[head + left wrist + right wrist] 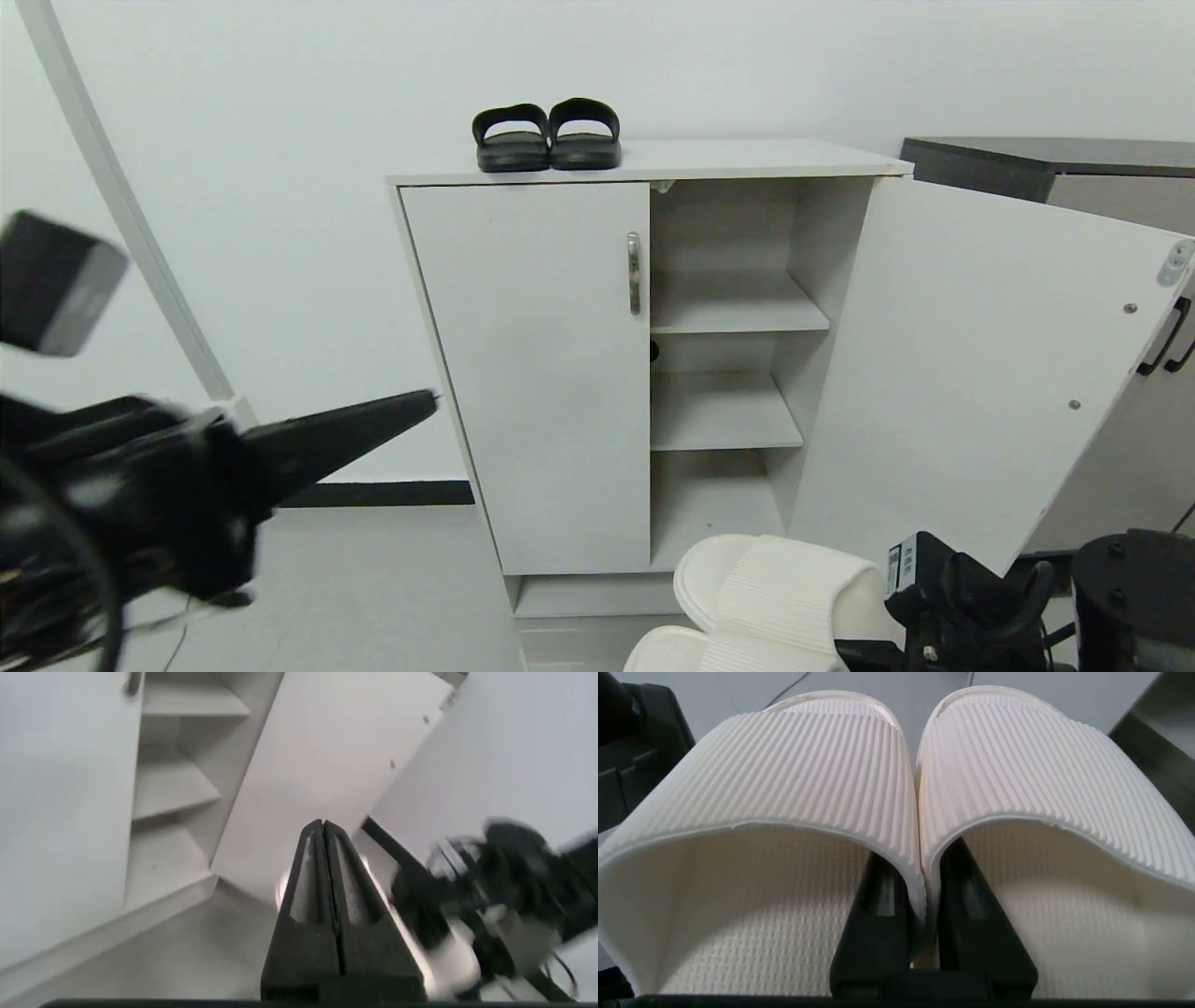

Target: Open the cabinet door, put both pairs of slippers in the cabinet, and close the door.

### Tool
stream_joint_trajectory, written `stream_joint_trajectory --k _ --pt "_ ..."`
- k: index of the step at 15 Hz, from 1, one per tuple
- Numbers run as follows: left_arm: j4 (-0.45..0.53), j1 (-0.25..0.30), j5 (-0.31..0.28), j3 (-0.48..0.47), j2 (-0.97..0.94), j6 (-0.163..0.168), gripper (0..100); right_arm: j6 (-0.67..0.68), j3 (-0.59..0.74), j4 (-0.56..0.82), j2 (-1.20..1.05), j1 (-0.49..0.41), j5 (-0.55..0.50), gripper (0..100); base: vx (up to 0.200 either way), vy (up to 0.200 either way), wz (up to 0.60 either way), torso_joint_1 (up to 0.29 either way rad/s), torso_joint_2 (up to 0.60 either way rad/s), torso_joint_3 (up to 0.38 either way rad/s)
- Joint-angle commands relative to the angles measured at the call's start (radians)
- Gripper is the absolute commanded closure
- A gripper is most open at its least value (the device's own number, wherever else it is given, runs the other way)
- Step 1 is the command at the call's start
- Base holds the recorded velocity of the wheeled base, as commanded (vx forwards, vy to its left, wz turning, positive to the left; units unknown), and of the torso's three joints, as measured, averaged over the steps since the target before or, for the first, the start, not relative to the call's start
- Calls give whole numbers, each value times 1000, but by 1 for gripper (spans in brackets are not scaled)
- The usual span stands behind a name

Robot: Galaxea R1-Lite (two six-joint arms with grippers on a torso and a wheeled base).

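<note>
White slippers [784,588], toes toward cabinet [532,373], straps pinched in right gripper [920,933]; left gripper [323,840] closed, empty.

The scene is lit brightly and evenly, with light apparently cast from above. Soft shadows are seen under the shelves of the open cabinet [523,373] and beneath the black slippers [546,138]. No glare is noted on the wall [280,140]. The left arm [140,495], near left, is smeared by motion blur. Straight lines are bowed toward the head view's edges. The white slippers [785,812] are shaded inside.
</note>
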Motion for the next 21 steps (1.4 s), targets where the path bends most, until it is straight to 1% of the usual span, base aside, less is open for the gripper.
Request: stream_joint_trajectory --k 1,2,3,4,5,6,7,8,9,10,11,12,13,14,15,16,17,18,20,21 --pt "454 31 2 35 -576 31 100 0 0 -1 -2 1 0 100 0 0 0 0 0 0" --pt "568 37 2 9 -653 37 100 0 0 -1 -2 -1 0 100 0 0 0 0 0 0" --pt "654 98 6 0 -717 47 100 0 -2 -1 0 -1 0 100 0 0 0 0 0 0" --pt "687 156 8 4 -772 50 100 0 -2 -1 0 -1 0 100 0 0 0 0 0 0" --pt "697 178 8 6 -797 50 100 1 -2 -1 0 -2 0 100 0 0 0 0 0 0" --pt "737 272 9 -5 -858 51 100 1 -5 -1 0 -2 0 100 0 0 0 0 0 0" --pt "770 348 9 -5 -886 54 100 1 -8 -1 3 -2 0 100 0 0 0 0 0 0" --pt "795 408 9 9 -903 65 100 1 -9 -1 6 -4 0 100 0 0 0 0 0 0" --pt "812 459 8 32 -913 97 100 1 -14 -1 8 -5 0 100 0 0 0 0 0 0" --pt "813 532 9 110 -936 191 100 1 -20 -1 15 -15 2 100 0 0 0 0 0 0" --pt "810 569 17 176 -955 270 100 1 -29 -1 26 -19 2 100 0 0 0 0 0 0" --pt "795 568 106 254 -955 369 100 1 -37 -1 40 -25 3 100 0 0 0 0 0 0" --pt "740 566 207 340 -956 415 100 1 -40 -2 50 -27 3 100 0 0 0 0 0 0" --pt "623 568 273 454 -956 430 100 1 -43 -10 61 -27 2 100 0 0 0 0 0 0" --pt "474 564 287 524 -959 424 100 3 -42 -19 72 -28 0 100 0 0 0 0 0 0" --pt "430 563 287 541 -967 424 100 4 -43 -22 75 -33 0 100 0 0 0 0 0 0" --pt "416 541 273 558 -1004 470 100 4 -46 -27 92 -39 0 100 0 0 0 0 0 0" --pt "408 541 259 561 -1004 519 100 7 -46 -35 107 -44 0 100 0 0 0 0 0 0" --pt "410 541 261 561 -1004 522 100 9 -52 -76 150 -53 -1 100 0 0 0 0 0 0" --pt "410 541 284 563 -1004 517 100 10 -74 -113 187 -62 -27 100 0 0 0 0 0 0"
